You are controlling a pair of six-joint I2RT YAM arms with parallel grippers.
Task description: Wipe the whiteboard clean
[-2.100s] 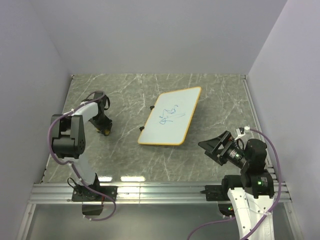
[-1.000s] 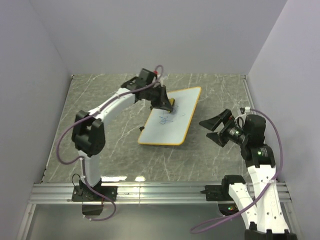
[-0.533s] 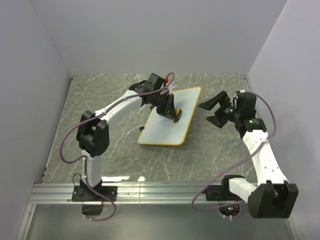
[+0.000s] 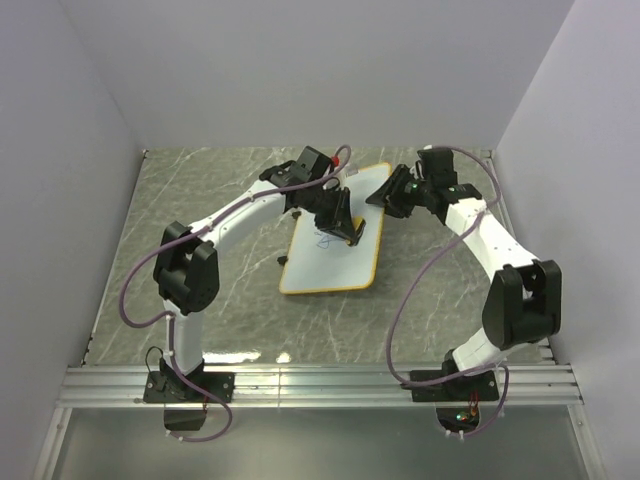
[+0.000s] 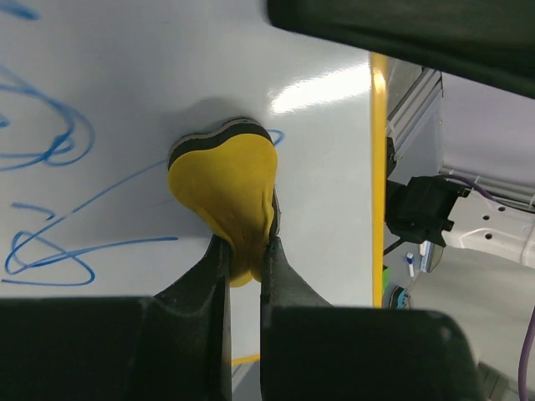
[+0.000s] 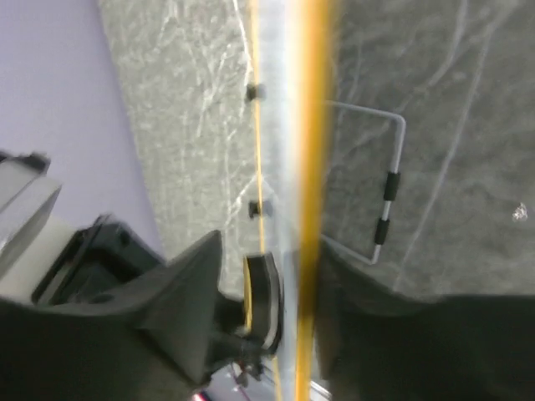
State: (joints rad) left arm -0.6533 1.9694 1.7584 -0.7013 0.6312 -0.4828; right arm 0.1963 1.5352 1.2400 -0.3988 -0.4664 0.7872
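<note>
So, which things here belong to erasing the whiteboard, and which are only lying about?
Job: whiteboard, blue scribbles, yellow eraser pinched in the left claw, right claw at the board's far rim.
Not the job: grey table, metal rail.

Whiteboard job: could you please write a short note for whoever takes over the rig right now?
Left gripper: shut on a yellow, dark-backed eraser pad, pressed onto the white, orange-rimmed rectangular whiteboard.
Right gripper: straddling the board's far right edge; grip unclear.
Board: lies mid-way across the grey marbled table.
Done: eraser brought onto the board.
Left: blue scribbles beside the pad to wipe off.
</note>
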